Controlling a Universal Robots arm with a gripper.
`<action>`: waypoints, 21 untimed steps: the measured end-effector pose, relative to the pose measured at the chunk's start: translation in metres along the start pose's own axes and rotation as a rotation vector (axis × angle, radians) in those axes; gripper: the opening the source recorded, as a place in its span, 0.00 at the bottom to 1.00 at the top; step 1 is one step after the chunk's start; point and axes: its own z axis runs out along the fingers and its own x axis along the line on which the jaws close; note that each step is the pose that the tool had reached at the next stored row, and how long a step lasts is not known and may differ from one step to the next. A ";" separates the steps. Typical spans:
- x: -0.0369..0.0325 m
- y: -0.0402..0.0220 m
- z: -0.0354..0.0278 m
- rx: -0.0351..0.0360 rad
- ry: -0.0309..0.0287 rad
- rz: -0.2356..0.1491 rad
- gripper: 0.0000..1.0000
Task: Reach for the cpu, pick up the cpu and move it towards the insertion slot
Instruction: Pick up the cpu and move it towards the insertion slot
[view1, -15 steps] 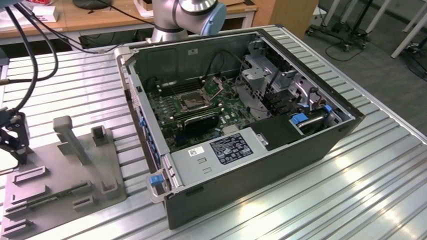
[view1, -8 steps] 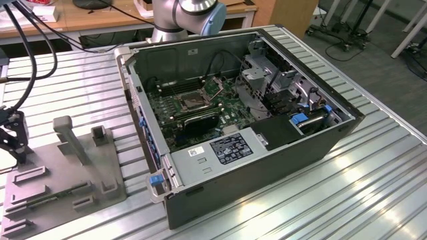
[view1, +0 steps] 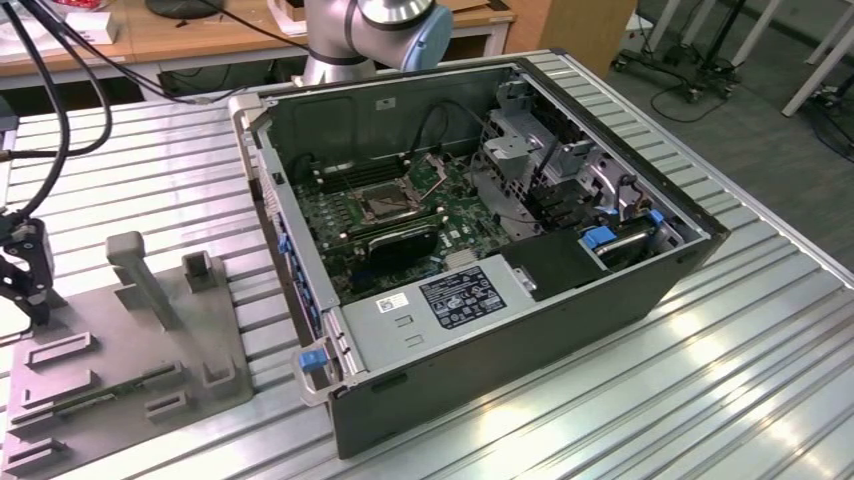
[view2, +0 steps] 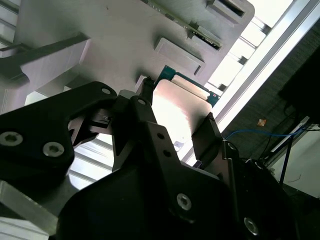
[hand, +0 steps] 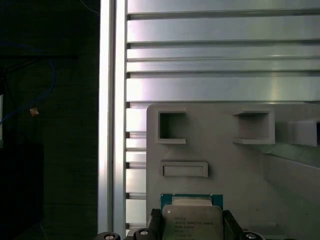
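Lying on its side on the slatted desk (view1: 747, 330), the open computer case (view1: 534, 330) turns the insertion slot (view1: 378, 203) upward for access. The grey fixture plate (view1: 120, 350) sits well apart, at the exterior view's left. Over that plate is the cpu (hand: 192, 220), seemingly clamped by opposite edges between the fingers (view2: 212, 135). The case's near wall (view1: 274, 210) stands between cpu and slot.

No print can be read. Tiny lines cross the chip (hand: 192, 220); a white label (view1: 391, 303) sits on the grey box (view1: 400, 335).
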 end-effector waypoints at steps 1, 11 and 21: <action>0.0000 0.0000 -0.0004 0.0000 -0.0003 0.000 0.55; 0.0000 0.0000 -0.0044 -0.0001 -0.0008 0.000 0.55; -0.0001 -0.0001 -0.0086 0.0000 -0.0006 0.000 0.55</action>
